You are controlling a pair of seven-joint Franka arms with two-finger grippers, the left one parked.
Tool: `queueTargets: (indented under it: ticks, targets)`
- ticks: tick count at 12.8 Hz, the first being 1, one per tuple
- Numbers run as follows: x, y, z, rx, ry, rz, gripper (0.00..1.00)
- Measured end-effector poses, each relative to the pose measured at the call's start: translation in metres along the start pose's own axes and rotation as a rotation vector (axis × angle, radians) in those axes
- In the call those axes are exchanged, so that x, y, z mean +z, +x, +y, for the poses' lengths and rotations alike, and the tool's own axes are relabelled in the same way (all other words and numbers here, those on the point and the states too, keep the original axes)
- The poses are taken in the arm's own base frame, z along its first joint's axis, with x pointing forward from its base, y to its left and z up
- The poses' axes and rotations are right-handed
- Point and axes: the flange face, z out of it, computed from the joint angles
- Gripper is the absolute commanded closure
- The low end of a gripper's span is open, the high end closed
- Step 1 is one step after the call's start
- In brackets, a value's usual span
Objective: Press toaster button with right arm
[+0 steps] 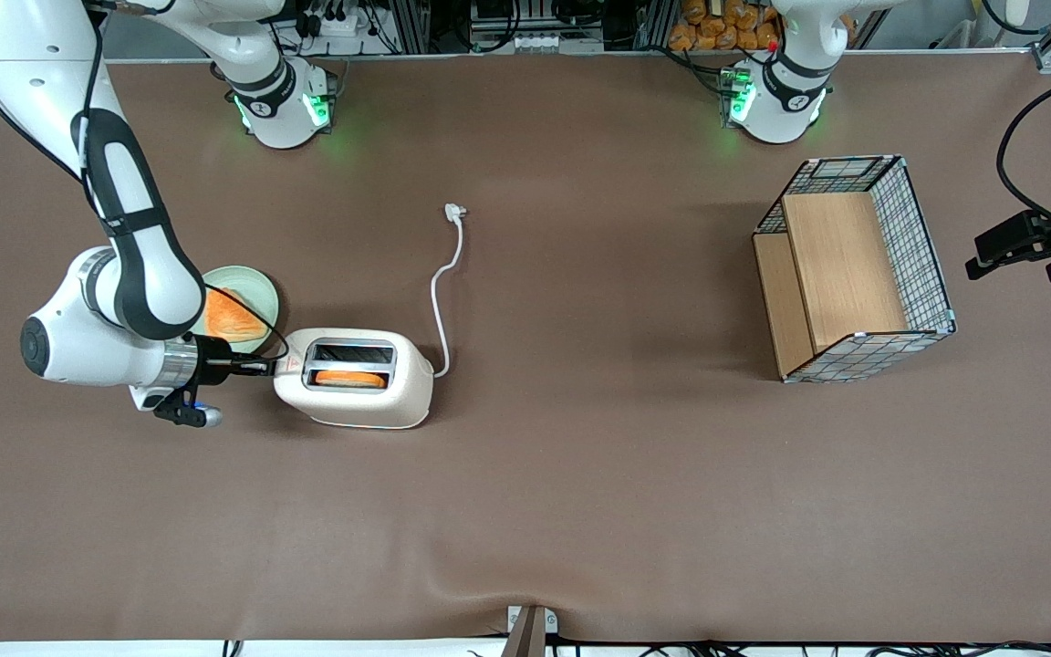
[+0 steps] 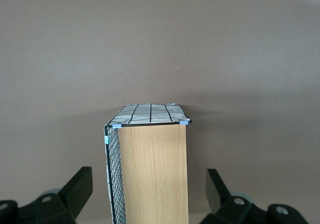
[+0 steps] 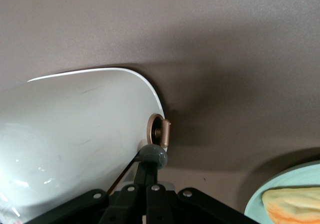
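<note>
**Right arm at the marked end of the toaster**

The brown bench carries all objects. The right arm reaches down toward the working arm's end of the bench, its wrist level with the toaster top. A wire-and-wood basket lies well apart toward the parked arm's end. The toaster, cream-white with two slots, stands beside the wrist; an orange slice fills the slot nearer the front camera. Its white cord runs away from the front camera to a plug. A pale green plate holding orange food sits just beside the toaster, partly under the arm. The gripper is at the toaster's narrow end, by the red triangle; its jaws are drawn together, touching the toaster button, a bronze control.
</note>
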Motion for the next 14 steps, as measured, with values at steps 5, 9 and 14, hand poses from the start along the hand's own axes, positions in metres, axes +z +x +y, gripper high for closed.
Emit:
queueTargets:
  ticks: [5,9,14]
  targets:
    - [-0.001,0.001,-0.001,-0.002,0.001,0.002,0.98]
    - [-0.012,0.006,-0.011,-0.031,0.011,-0.017,0.95]
    - [-0.049,0.023,-0.029,-0.086,0.004,0.018,0.87]
